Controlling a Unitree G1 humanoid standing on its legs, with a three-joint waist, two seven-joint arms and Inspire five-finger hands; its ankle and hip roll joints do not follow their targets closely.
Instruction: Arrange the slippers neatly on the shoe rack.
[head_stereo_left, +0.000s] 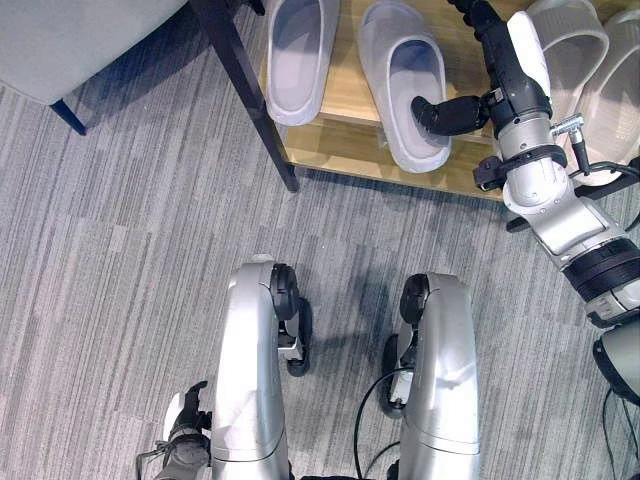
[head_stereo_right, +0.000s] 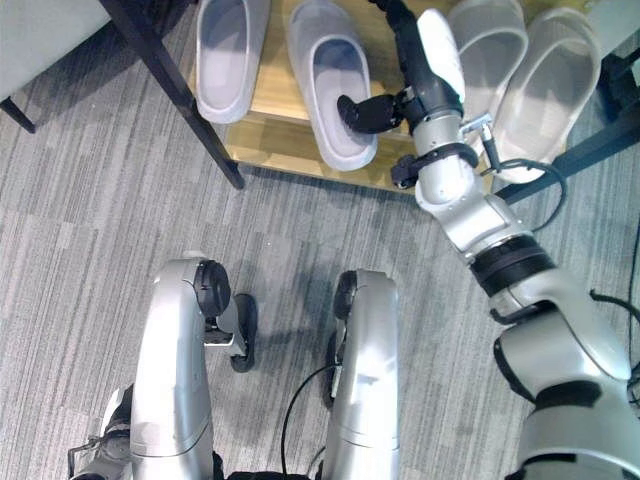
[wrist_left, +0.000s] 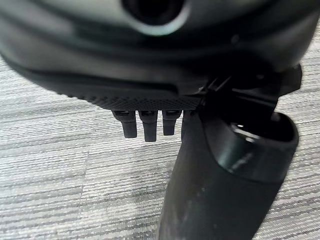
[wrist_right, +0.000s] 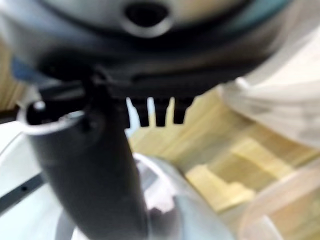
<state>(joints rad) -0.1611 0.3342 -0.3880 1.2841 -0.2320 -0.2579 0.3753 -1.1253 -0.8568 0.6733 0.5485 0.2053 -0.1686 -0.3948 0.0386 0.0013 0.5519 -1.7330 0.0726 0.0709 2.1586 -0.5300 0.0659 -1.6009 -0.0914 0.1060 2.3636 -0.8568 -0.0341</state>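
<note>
No readable label or writing appears on any item. The shoe rack (head_stereo_left: 340, 140) is a light wooden shelf of visible grain carried by a dark, slender frame, with one dark leg (head_stereo_left: 245, 85) slanting down to the floor at its left end. Four slippers lie on the shelf, all of smooth, moulded, matte material with rounded outlines and open foot wells. The left pale lilac slipper (head_stereo_left: 297, 55) lies just beside the second pale lilac slipper (head_stereo_left: 405, 85), the two roughly parallel; the heel end of the second one reaches the front edge of the shelf. To the right, two translucent beige slippers (head_stereo_right: 540, 85) lie side by side, touching or nearly touching. The right hand (head_stereo_left: 450, 112) extends over the shelf between the lilac pair and the beige pair. Its dark thumb reaches into the foot well of the second pale lilac slipper near the heel; the fingers run straight toward the back of the rack and curl round nothing. The left hand (head_stereo_left: 185, 435) hangs low beside the robot over the carpet (head_stereo_left: 120, 260), a grey floor covering of fine ribbed stripes laid in square tiles; its fingers are loosely extended and hold nothing. A grey upholstered chair (head_stereo_left: 70, 40) with a dark blue leg stands at the upper left.
</note>
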